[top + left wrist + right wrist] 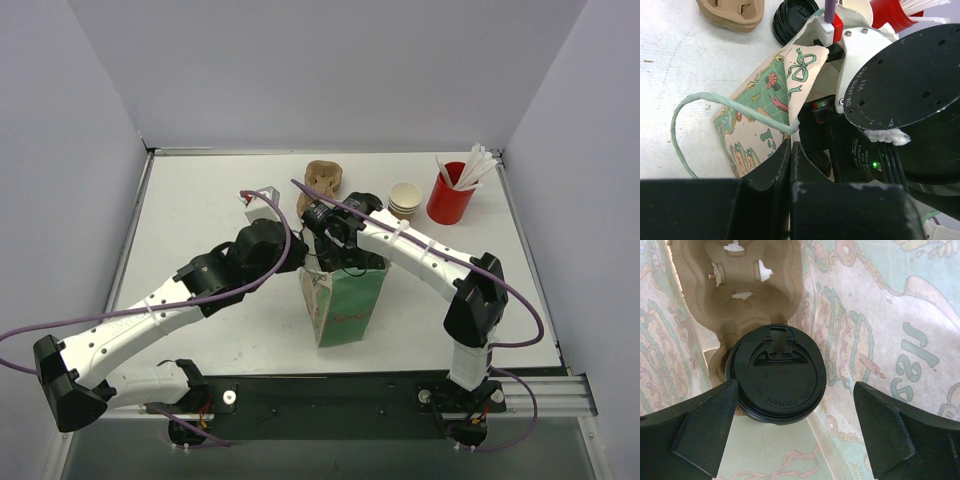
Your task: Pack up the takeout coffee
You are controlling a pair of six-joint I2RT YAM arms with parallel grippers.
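From above, the paper bag point(350, 300) stands upright at mid-bench, closer to the near edge of the bench point(200, 190), with bare surface on both its sides. My two arms meet over its open mouth. Along the far edge sit a pile of pulp carriers point(322, 178), a stack of tan cups point(405, 198) and a red cup point(450, 200), which is nearest the far right corner.

At my left wrist, my left fingers point(767, 172) are clenched on the bag's rim, the paper running into the seam between them. The green handle point(682, 112) loops free to one side. My right arm's housing point(910, 75) crowds the mouth just beside.

At my right wrist, looking down inside the bag, the takeout coffee point(776, 374) sits lid-up in a carrier tray point(740, 280). My right fingers point(700, 430) are spread wide and released around it. One tip is at the lid's rim, and I cannot tell whether it touches. The other stands well apart, near the bag's wall. The walls press close on both sides.
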